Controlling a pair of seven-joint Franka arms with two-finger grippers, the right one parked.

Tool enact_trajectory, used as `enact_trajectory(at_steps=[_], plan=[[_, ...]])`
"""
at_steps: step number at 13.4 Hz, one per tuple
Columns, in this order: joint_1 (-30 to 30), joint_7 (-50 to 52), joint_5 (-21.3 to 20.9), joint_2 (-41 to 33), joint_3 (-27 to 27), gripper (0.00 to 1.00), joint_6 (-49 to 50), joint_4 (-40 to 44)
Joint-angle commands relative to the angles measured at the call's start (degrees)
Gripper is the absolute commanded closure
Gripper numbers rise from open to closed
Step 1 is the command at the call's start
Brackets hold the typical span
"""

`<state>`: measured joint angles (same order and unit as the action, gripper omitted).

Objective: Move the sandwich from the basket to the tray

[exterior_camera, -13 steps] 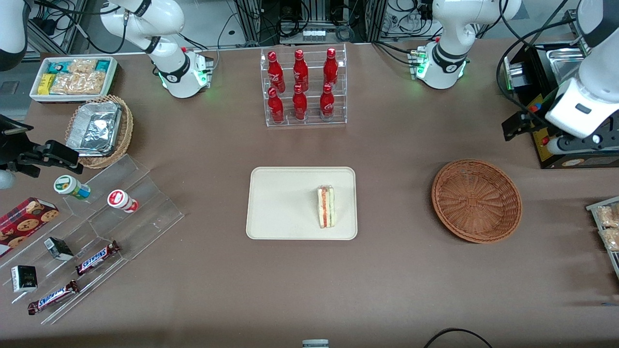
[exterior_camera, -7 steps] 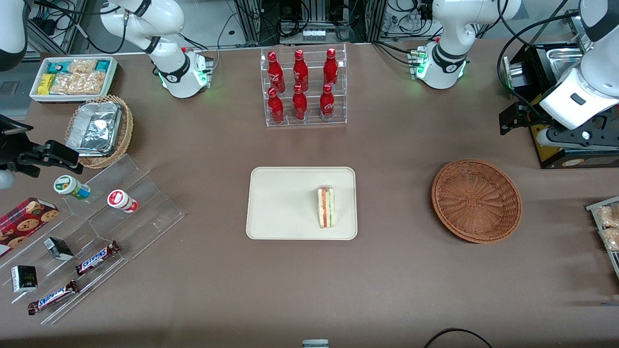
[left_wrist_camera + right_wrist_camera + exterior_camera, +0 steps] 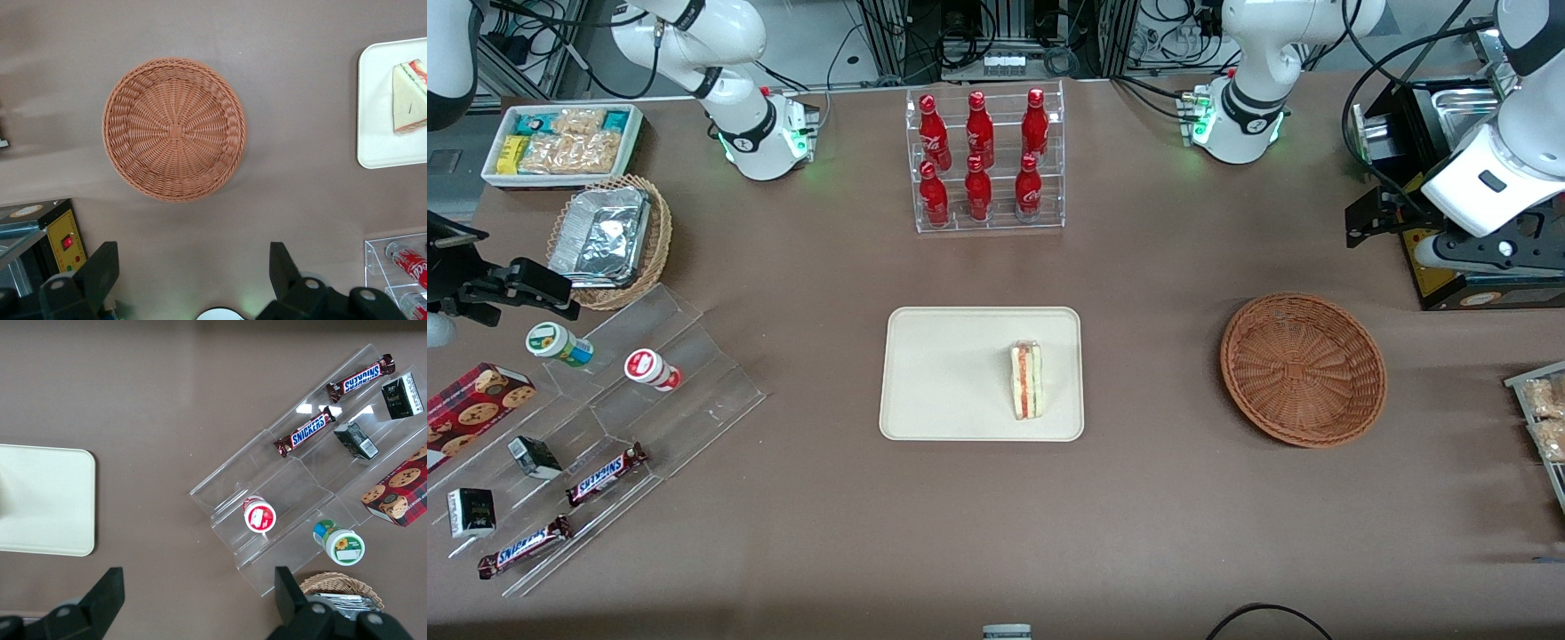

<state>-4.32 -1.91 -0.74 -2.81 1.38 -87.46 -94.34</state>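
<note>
Sandwich [image 3: 1027, 380] still lying on the tray [image 3: 934, 373], toward the edge nearest the basket [image 3: 1303, 368], standing on a long side with red and yellow filling stripes facing up. Basket bare inside, wicker only. Gripper [image 3: 190, 277] raised well above the table, farther from the front camera than the basket, toward the working arm's end; fingers [image 3: 100, 270] spread wide, nothing between them. Task judged not yet started, arm parked clear.

Handling, as judgement: light, soft bread, crushes easily; clear wrap probably slick, though hard to confirm from the wrist view. Best hold across the two flat bread faces near the thick middle of the wedge, gentle squeeze, not on the thin pointed corner. Not fragile to a drop, but deforms under a firm pinch.
</note>
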Motion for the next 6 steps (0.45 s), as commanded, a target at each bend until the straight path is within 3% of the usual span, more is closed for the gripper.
enact_trajectory(at_steps=[1,6], plan=[[0.9,-0.5,-0.9,-2.2,0.6,0.0,-1.8,-0.8],[1.0,-0.1,-0.8,-2.1,0.5,0.0,-2.4,-0.9]])
